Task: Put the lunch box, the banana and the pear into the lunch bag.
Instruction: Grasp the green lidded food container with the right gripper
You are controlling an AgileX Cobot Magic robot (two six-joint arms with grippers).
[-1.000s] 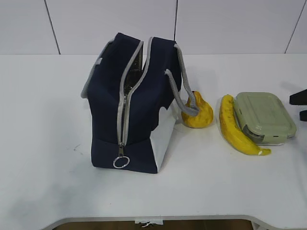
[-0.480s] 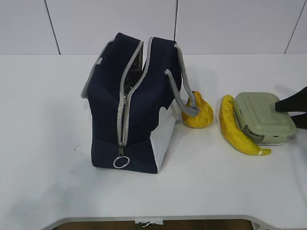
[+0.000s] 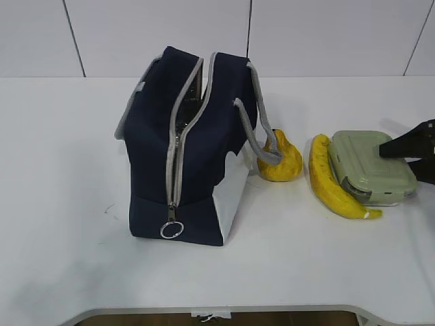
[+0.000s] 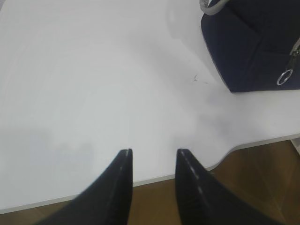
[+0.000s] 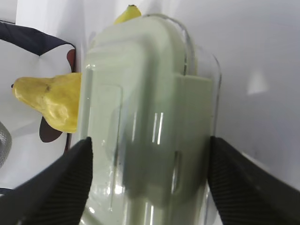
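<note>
- Lunch bag (image 3: 187,146): navy fabric with a white lower end panel, standing on the white table (image 3: 68,204) left of centre. The grey zipper is undone along the top and part of the near face, silver lining visible in the gap. Metal ring pull (image 3: 170,230) hangs low on the near face. Grey webbing handles droop to either side.
- Pear (image 3: 280,160): golden-yellow, lumpy, on the table just right of the bag, under the drooping right handle.
- Banana (image 3: 331,182): lies on the table between pear and lunch box, its long side against the box's left edge.
- Lunch box (image 3: 370,165): sage-green lid on a clear base, flat on the table at the right.
- Right gripper (image 5: 150,173): jaws spread wide, one dark finger over the lid of the lunch box, the other by its right side; whether the pads touch the box is not discernible. Enters the exterior view at the right edge.
- Left gripper (image 4: 153,157): jaws parted, nothing between them, over bare table near the front edge, well apart from the bag.
</note>
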